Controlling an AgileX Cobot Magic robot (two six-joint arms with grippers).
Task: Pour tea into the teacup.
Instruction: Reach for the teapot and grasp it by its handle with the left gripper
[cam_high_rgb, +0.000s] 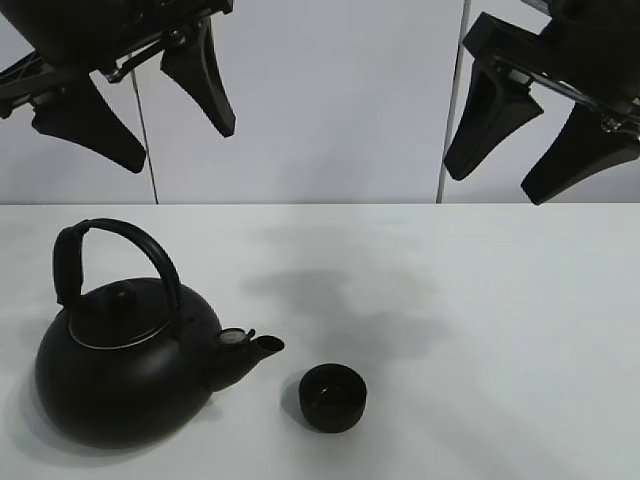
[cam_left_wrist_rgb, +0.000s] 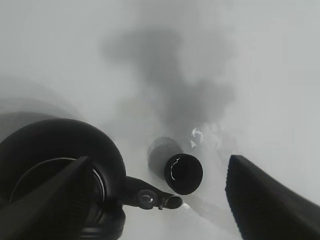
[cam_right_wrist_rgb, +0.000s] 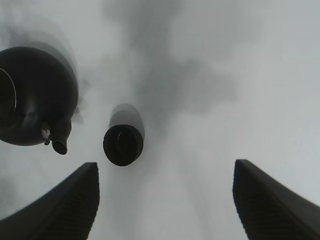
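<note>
A big round black kettle (cam_high_rgb: 125, 365) with an arched handle stands at the table's front left, spout pointing right. The small matte-black teacup (cam_high_rgb: 333, 397) stands upright just right of the spout, apart from it. Both also show in the left wrist view, kettle (cam_left_wrist_rgb: 60, 165) and teacup (cam_left_wrist_rgb: 183, 173), and in the right wrist view, kettle (cam_right_wrist_rgb: 35, 95) and teacup (cam_right_wrist_rgb: 123, 144). My left gripper (cam_high_rgb: 135, 100) hangs open and empty high above the kettle. My right gripper (cam_high_rgb: 535, 140) hangs open and empty high at the right.
The white table (cam_high_rgb: 480, 320) carries only the kettle and the teacup. A pale wall with two vertical seams (cam_high_rgb: 450, 100) stands behind it. Soft shadows of the arms lie on the table's middle.
</note>
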